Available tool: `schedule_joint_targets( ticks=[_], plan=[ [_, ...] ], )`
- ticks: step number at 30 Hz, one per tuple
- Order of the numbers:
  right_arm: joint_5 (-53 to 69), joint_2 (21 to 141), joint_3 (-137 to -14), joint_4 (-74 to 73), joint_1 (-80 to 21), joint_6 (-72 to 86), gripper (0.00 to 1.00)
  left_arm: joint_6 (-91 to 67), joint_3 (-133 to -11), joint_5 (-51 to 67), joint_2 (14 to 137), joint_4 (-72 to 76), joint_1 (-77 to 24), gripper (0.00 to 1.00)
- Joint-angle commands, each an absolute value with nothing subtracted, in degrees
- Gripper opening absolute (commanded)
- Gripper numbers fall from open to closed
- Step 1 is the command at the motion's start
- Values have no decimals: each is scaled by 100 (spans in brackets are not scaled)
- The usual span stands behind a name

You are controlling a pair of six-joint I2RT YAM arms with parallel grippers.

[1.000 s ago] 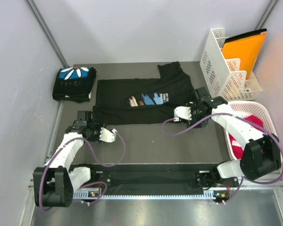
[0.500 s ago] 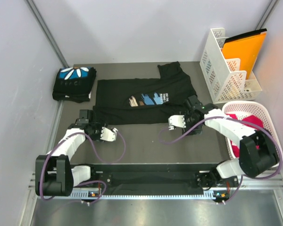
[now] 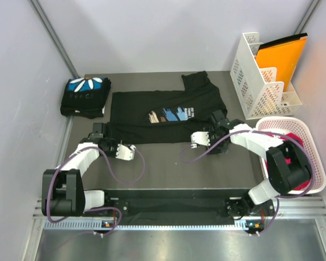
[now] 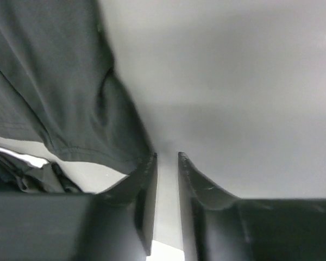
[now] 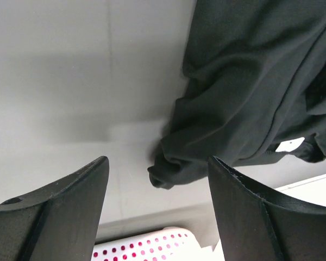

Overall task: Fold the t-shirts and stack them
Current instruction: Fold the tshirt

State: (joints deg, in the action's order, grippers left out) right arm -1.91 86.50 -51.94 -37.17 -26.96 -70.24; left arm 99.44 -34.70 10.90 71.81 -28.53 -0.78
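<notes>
The black short-sleeved t-shirt with the blue-and-tan brush-stroke print [image 3: 163, 115] is lying partly folded in the middle of the dark grey tabletop [image 3: 168, 163]. The folded black t-shirt with blue-and-white petals [image 3: 86, 97] is sitting at the upper left. The left gripper [image 4: 167, 157] is resting at the partly folded shirt's lower-left hem, fingers nearly together; whether they are pinching cloth is unclear. The right gripper [image 5: 157, 161] is standing wide open at the bunched lower-right edge.

Two t-shirts (folded t-shirt [image 3: 86, 97], partly folded t-shirt [image 3: 152, 124]); two tools — left tool [image 3: 128, 153], right tool [image 3: 195, 140]; one basket [image 3: 317, 162]; one rack [image 3: 259, 82]; one folder [image 3: 282, 57].
</notes>
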Motion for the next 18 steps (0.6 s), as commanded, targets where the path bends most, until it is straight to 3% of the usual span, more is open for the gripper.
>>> schedule_joint_targets(
  ticks=[1,2,18],
  plan=[
    [-184,8762,-5133,-3367,-2742,-6926,73,10028,-3919,1046,7461,-3119,-44,4],
    [-185,8771,-5124,-3349,-2725,-6917,73,9985,-3981,1011,7523,-3181,-44,0],
    [-422,8965,-5291,-3094,-2347,-6961,73,9923,-4553,993,8068,-3621,-44,0]
  ],
)
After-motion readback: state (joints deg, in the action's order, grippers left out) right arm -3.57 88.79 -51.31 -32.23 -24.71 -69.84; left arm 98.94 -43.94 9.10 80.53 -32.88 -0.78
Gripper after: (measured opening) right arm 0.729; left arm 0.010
